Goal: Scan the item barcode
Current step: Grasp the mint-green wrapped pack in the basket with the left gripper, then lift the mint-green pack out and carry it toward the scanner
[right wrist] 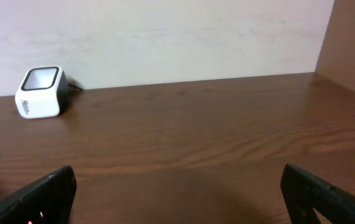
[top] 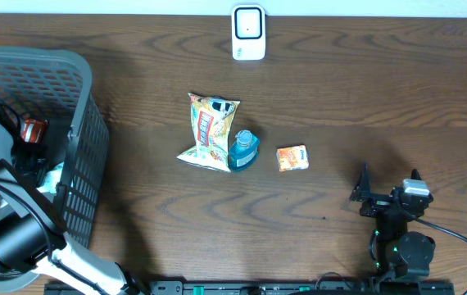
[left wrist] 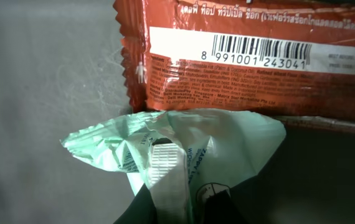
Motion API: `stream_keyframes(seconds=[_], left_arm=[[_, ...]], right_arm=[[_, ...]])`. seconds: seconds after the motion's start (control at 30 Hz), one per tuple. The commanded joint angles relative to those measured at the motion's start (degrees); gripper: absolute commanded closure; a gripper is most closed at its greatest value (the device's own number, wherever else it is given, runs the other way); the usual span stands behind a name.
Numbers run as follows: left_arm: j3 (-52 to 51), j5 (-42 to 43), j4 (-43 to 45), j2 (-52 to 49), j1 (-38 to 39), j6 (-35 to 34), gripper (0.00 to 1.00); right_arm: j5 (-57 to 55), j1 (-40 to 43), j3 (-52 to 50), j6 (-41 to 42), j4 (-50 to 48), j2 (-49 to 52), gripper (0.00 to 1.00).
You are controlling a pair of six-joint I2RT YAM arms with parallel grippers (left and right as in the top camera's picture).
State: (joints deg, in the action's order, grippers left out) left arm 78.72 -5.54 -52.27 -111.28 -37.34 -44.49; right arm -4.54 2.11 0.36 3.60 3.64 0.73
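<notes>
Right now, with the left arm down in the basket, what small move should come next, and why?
Probably lift the left gripper straight up, slowly. It looks closed on the pale green packet, whose edge meets the red barcoded wrapper, so a gentle rise checks the grip and clears the grey basket before heading for the white scanner.

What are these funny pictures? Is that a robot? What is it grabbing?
Yes, it's a robot with two arms at a table. One picture looks down from above; the other two come from a camera on each wrist. On the table lie a white scanner, a snack bag, a blue bottle and a small orange packet. Inside the grey basket, the left claw pinches a pale green packet next to a red packet with a barcode. The right claw is open and holds nothing.
</notes>
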Motion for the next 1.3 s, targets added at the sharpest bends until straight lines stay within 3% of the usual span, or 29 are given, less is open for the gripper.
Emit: stream_keyframes(seconds=[0.0,0.23,0.43,0.67,0.77,0.93,1.27], left_arm=[[4.20,-0.96,-3.15,-0.68,-0.35,1.36,0.92],[15.67,-0.94,-12.52,4.79,-0.35,1.36,0.93],[21.90,0.94,-17.09,15.43,-0.22,1.33,0.93],[22.32,18.34,-10.78,33.86,1.77,1.31,0.93],[22.32,21.62,-6.86,40.11,8.00,0.72,0.93],[22.29,21.24,-1.64,43.98,25.09,0.44,0.93],[21.77,8.76,4.74,33.22,58.40,0.50,0.93]], right_arm=[[-0.46,-0.28,-0.04,-0.70,0.20,-0.09,0.01],[-0.44,-0.28,-0.04,-0.68,0.20,-0.09,0.01],[-0.46,-0.28,-0.04,-0.70,0.20,-0.09,0.01],[-0.46,-0.28,-0.04,-0.68,0.20,-0.09,0.01],[-0.46,-0.28,-0.04,-0.68,0.20,-0.09,0.01],[-0.46,-0.28,-0.04,-0.68,0.20,-0.09,0.01],[-0.44,-0.28,-0.04,-0.68,0.20,-0.09,0.01]])
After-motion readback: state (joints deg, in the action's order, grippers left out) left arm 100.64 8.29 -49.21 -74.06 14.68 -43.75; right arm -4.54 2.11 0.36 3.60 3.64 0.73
